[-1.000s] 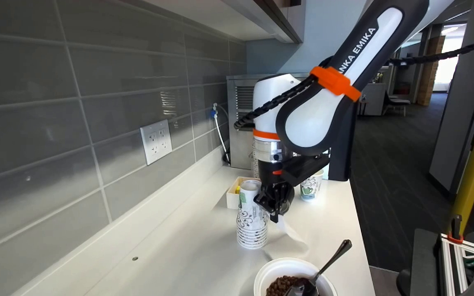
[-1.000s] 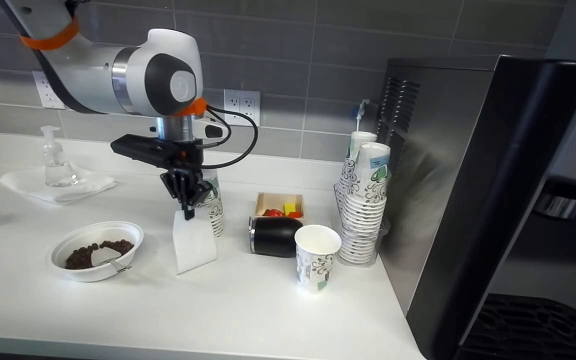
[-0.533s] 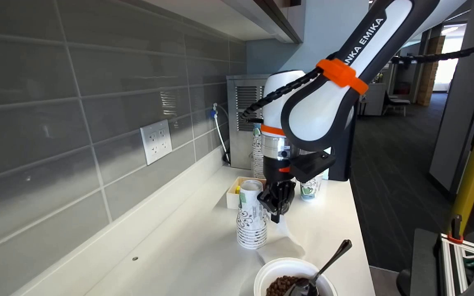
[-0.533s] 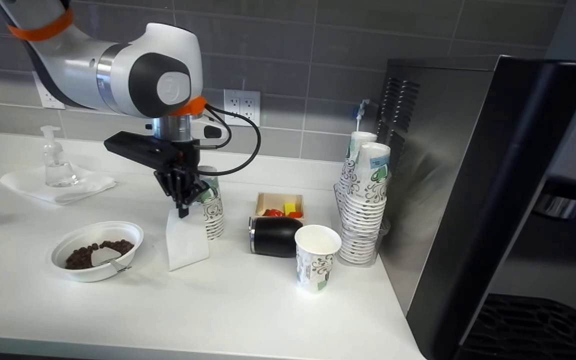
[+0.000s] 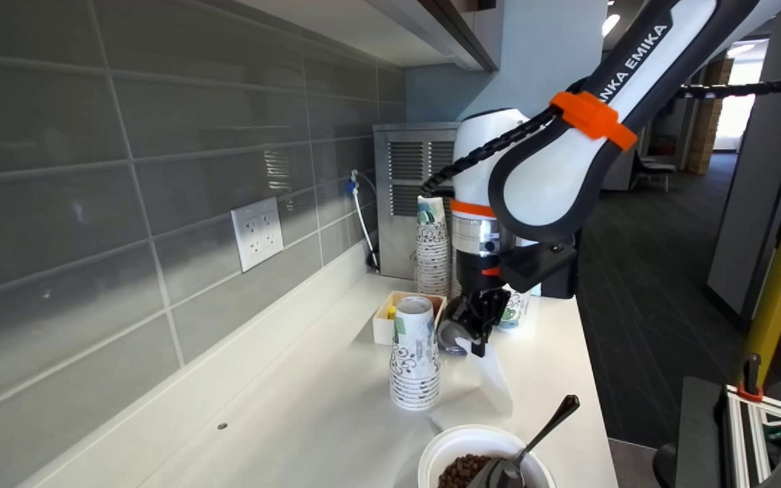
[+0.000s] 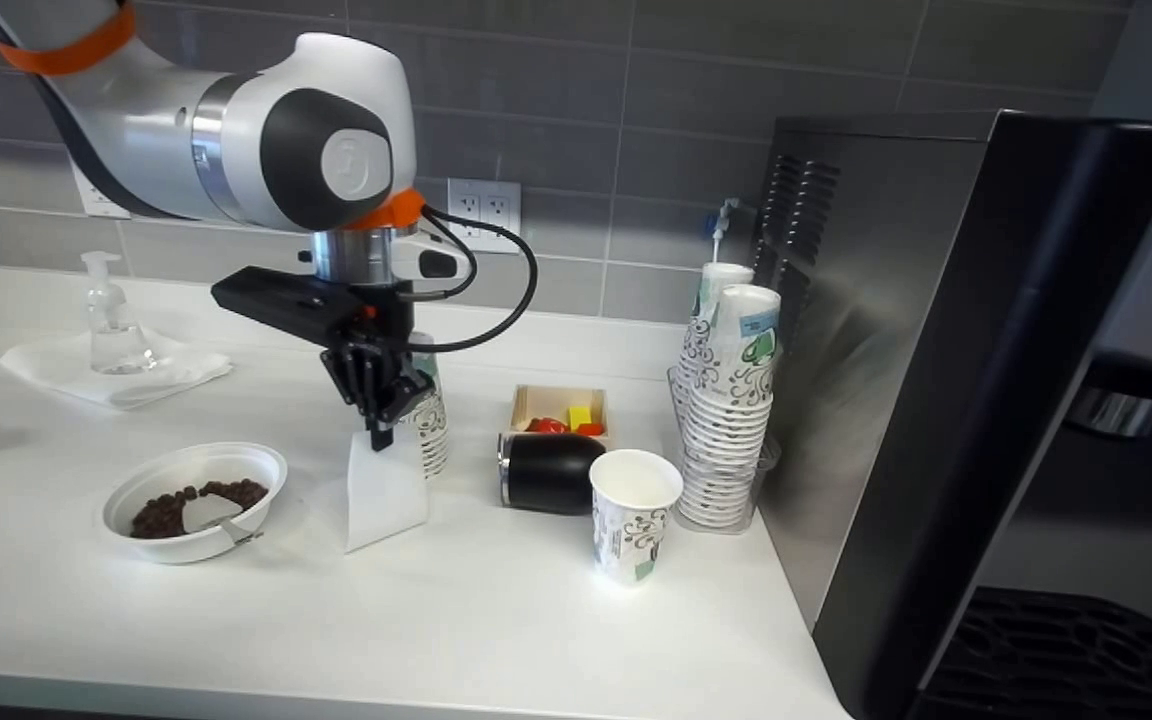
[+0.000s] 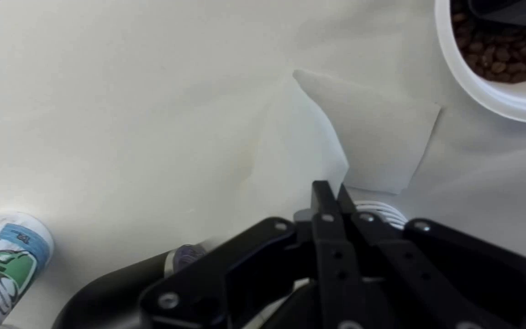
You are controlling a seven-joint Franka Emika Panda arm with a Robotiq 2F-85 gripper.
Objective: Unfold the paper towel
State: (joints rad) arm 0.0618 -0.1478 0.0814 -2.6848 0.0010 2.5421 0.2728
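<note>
A white folded paper towel (image 6: 388, 497) lies partly on the counter, with one flap raised at a slant. My gripper (image 6: 381, 437) is shut on the upper edge of that flap, a little above the counter. In an exterior view the raised flap (image 5: 495, 383) hangs below my fingertips (image 5: 478, 348), and its lower part lies flat beside the bowl. In the wrist view the flap (image 7: 292, 146) runs up between my fingertips (image 7: 334, 189), and the flat layer (image 7: 381, 132) shows beside it. The flap hides part of the flat layer.
A bowl of brown pellets with a spoon (image 6: 191, 465) stands close to the towel. A cup stack (image 5: 415, 359) stands between the gripper and the wall. A black tumbler (image 6: 551, 473) lies near a wooden box (image 6: 561, 400) and a single cup (image 6: 634, 515).
My gripper has moved away from the tiled wall toward the counter's front edge, still shut on the towel. The raised flap has moved with it.
</note>
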